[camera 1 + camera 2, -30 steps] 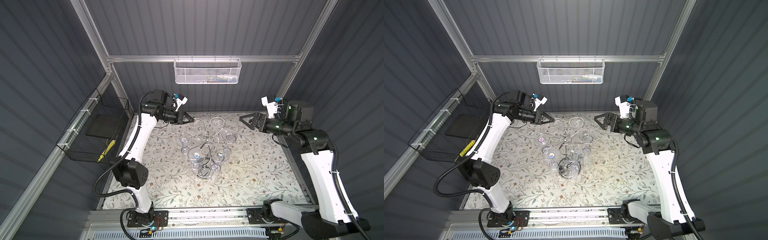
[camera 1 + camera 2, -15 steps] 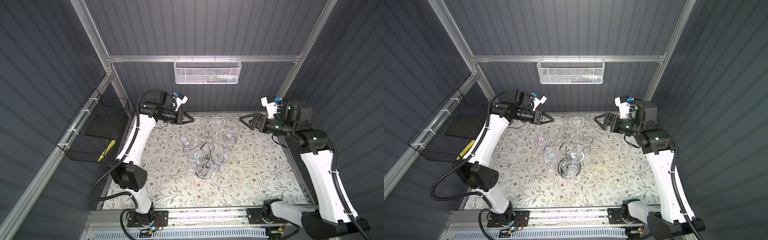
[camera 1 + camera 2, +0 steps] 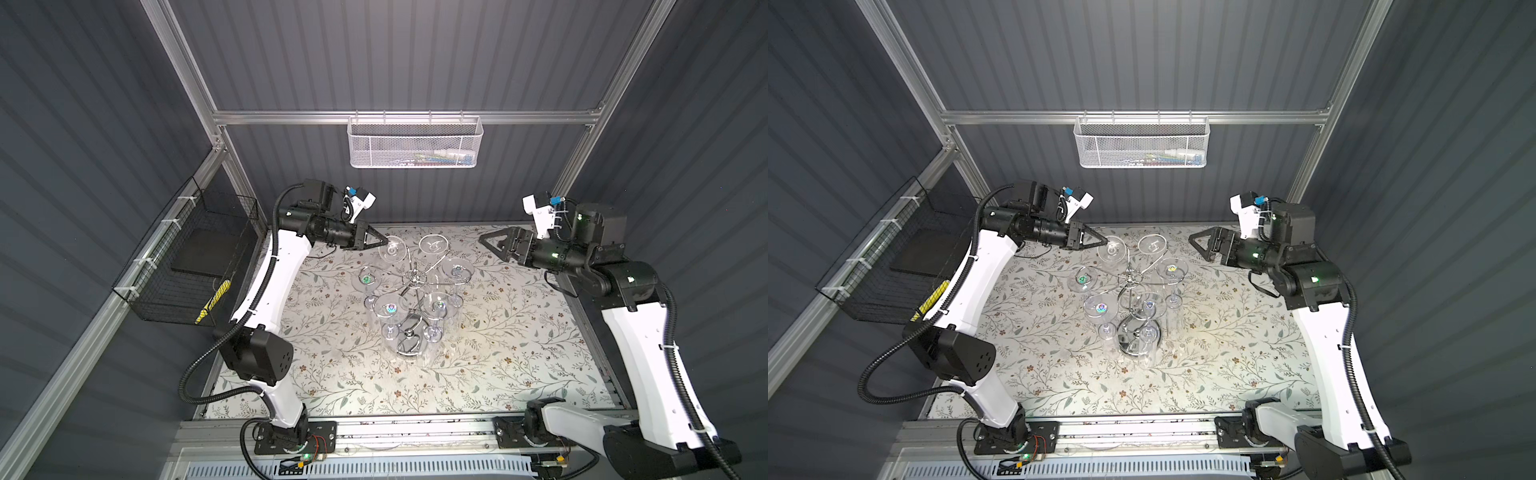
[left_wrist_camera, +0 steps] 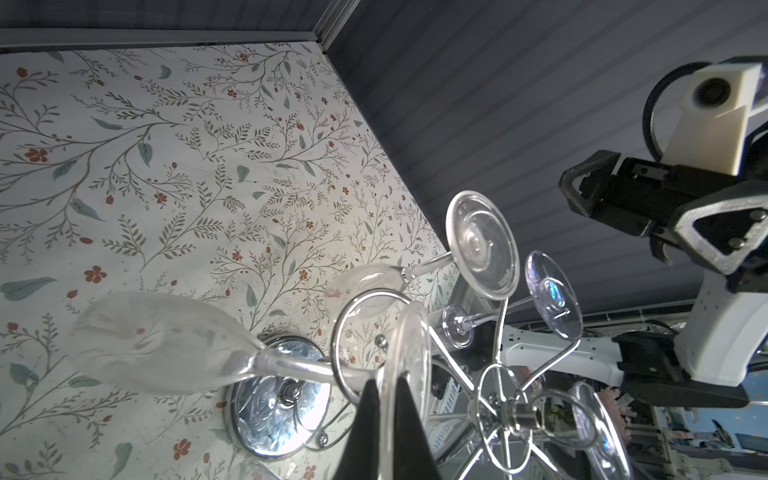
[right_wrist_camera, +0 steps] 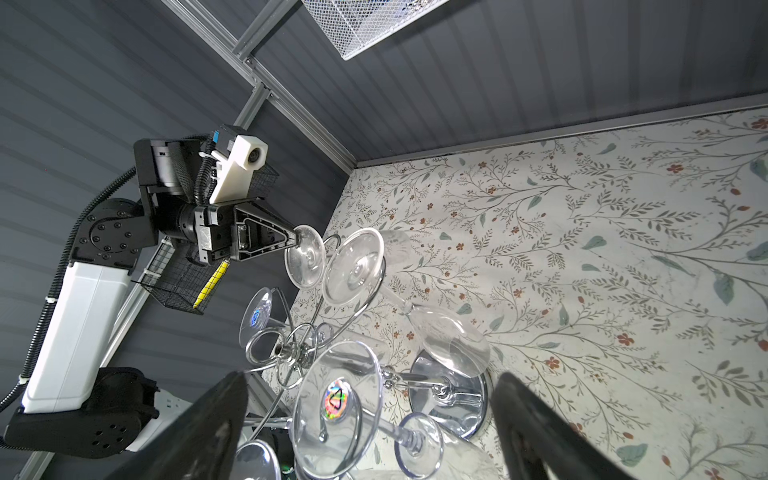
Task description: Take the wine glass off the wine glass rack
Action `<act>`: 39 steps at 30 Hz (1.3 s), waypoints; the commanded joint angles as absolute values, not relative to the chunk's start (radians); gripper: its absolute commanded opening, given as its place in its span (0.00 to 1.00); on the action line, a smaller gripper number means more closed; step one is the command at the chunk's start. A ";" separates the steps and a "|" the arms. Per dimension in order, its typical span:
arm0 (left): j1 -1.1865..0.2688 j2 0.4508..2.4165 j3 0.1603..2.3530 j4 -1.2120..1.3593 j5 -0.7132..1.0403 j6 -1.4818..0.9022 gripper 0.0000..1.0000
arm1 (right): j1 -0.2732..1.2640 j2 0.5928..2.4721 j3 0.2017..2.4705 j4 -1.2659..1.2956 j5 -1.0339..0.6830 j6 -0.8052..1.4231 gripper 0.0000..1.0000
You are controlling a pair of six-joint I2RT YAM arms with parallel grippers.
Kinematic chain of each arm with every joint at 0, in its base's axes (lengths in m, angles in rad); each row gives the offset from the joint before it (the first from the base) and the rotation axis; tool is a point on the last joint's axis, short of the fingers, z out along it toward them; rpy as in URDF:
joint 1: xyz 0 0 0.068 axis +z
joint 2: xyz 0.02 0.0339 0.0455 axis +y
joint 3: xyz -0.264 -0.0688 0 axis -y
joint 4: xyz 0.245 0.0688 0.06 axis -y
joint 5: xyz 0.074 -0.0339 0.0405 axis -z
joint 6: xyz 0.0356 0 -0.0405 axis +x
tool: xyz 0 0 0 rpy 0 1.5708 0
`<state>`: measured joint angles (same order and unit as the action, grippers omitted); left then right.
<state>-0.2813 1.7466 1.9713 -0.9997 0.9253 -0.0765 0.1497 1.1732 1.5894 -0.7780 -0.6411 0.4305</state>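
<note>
I counted one wine glass rack on the one tabletop, and six wine glasses in all: four with a shiny sticker on the foot and two with plain feet. There were two baskets, one white mesh basket and one black wire basket. I had two arms with one pincer each, my left pincer and my right pincer.
</note>
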 commanded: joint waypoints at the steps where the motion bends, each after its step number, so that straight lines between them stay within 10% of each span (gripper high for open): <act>1: -0.291 1.705 1.921 -0.934 0.959 -0.150 0.00 | 0.154 1.158 1.583 -0.774 -0.648 0.434 0.92; 39: -0.296 1.604 1.774 -0.511 1.018 -0.525 0.00 | 0.154 1.087 1.559 -0.785 -0.647 0.447 0.91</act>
<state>-0.2893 1.6073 1.7397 -0.5522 0.9817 -0.5030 0.1497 1.0931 1.5661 -0.7826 -0.6411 0.4454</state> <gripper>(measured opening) 0.080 0.914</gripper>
